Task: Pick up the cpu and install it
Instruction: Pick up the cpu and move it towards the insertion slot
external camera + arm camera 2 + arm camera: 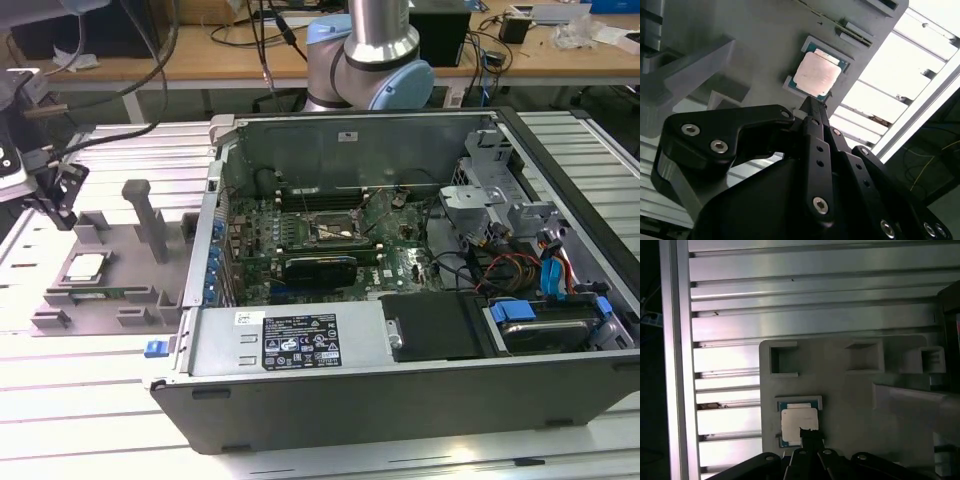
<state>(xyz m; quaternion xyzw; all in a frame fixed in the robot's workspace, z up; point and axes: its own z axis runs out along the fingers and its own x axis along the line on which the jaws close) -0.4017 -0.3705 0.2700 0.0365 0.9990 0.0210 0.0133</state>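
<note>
Fingertips (809, 102) pressed together, nothing between them; gripper (808, 433) hangs just over the edge of the cpu (817, 75). Cpu lies flat in a recess of the grey fixture (125, 265), on the slatted table (90, 380), apart from the open computer case (300, 395).

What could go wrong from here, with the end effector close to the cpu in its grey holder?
First, in both wrist views the end effector lines up with one edge of the cpu, not its middle; coming down so, it might tilt or scratch the cpu. Second, in the exterior view the case wall stands between the grey holder and the socket; a low carry might hit it.
</note>
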